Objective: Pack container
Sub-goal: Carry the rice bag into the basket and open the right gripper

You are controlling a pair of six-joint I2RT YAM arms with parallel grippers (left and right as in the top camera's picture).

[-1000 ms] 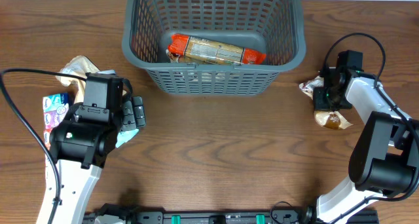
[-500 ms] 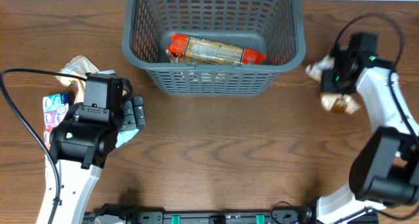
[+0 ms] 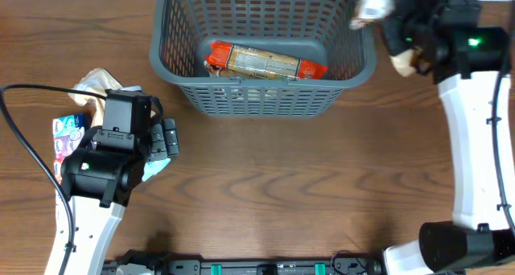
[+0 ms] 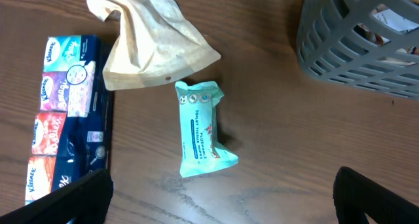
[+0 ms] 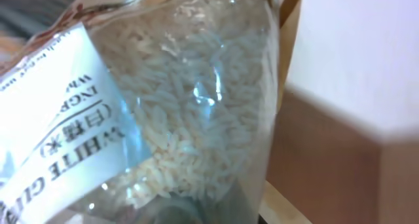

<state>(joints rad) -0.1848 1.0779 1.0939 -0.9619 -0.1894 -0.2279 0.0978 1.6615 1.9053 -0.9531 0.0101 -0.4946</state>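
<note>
The container (image 3: 261, 100), a dark grey lattice basket, stands at the table's far middle, and its corner shows in the left wrist view (image 4: 366, 50). An orange-ended snack pack (image 3: 265, 62) lies on its floor. My right gripper (image 3: 396, 27) hangs high by the basket's right rim, shut on a clear bag of white rice (image 3: 372, 3). That rice bag (image 5: 183, 106) fills the right wrist view and hides the jaws. My left gripper (image 3: 169, 138) is open over the table, just short of a teal wipes pack (image 4: 201, 129), with nothing between its fingers (image 4: 72, 201).
A tan paper pouch (image 4: 147, 44) and a blue tissue multi-pack (image 4: 65, 132) lie at the left by the wipes pack. A black cable (image 3: 24, 138) loops along the left arm. The table's far edge meets a white wall behind the basket.
My right arm has lifted the rice bag off the table right of the basket and carried it up and back to the basket's right rim. The left arm has not moved.
</note>
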